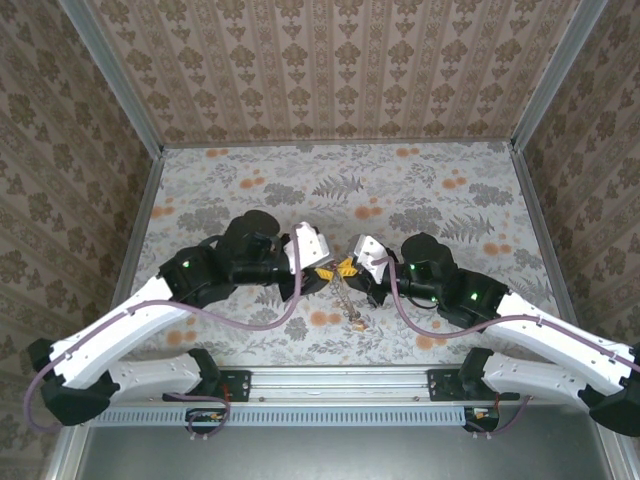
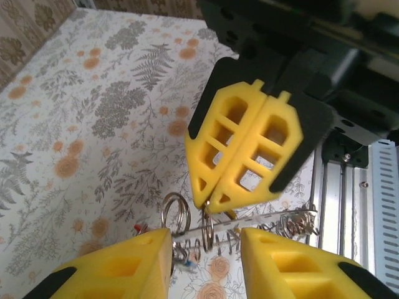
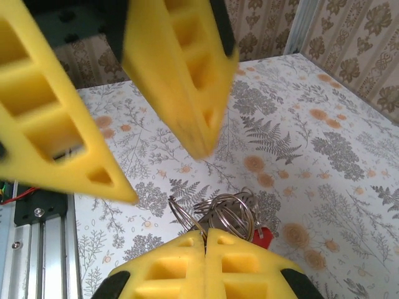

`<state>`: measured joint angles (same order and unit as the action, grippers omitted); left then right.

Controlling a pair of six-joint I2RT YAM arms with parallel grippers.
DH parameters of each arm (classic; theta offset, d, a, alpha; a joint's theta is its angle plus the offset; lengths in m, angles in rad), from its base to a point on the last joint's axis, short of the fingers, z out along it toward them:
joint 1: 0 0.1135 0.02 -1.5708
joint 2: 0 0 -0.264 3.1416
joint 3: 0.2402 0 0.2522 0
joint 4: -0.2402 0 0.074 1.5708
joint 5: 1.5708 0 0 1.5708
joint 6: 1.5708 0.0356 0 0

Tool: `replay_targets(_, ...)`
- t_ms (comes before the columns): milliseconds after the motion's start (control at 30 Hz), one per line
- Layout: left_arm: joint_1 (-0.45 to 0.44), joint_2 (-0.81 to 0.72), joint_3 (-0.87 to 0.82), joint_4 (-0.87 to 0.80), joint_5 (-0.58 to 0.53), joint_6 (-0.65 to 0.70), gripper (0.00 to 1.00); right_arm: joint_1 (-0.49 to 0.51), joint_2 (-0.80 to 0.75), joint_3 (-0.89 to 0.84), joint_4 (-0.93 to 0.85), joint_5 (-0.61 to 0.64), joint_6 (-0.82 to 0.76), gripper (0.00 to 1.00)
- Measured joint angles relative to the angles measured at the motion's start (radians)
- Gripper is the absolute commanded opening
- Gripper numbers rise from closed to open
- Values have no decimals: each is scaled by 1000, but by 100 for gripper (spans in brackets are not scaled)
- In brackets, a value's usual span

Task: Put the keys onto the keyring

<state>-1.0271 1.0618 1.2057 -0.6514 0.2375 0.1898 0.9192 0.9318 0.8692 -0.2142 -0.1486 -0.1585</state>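
The left gripper (image 2: 204, 242) has its jaws apart, straddling the keyring (image 2: 265, 222), probably leaving room to work on the keys (image 3: 263, 237) dangling from its coils; the right gripper (image 2: 209, 200) is clenched on the ring's wire, steadying it above the table (image 2: 93, 124)

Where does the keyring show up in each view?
Top external: the keyring hangs at centre, below the right claw.
Left wrist: bottom centre, just under that claw.
Right wrist: lower centre, just above that claw.
Shared landmark: the right claw's shut yellow tips, pinching it.
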Motion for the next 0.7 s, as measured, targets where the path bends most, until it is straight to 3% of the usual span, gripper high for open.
replay_targets(233, 0, 54, 2, -1, 0, 14, 30, 7, 0, 3, -3, 19, -1, 0)
replay_targets(367, 0, 54, 2, -6, 0, 25, 1, 10, 0, 3, -3, 22, -4, 0)
replay_targets(667, -1, 44, 0, -7, 6, 26, 0, 22, -5, 3, 0, 32, -26, 0)
replay_targets(700, -1, 40, -2, -3, 10, 26, 0, 22, -9, 2, 1, 27, -27, 4)
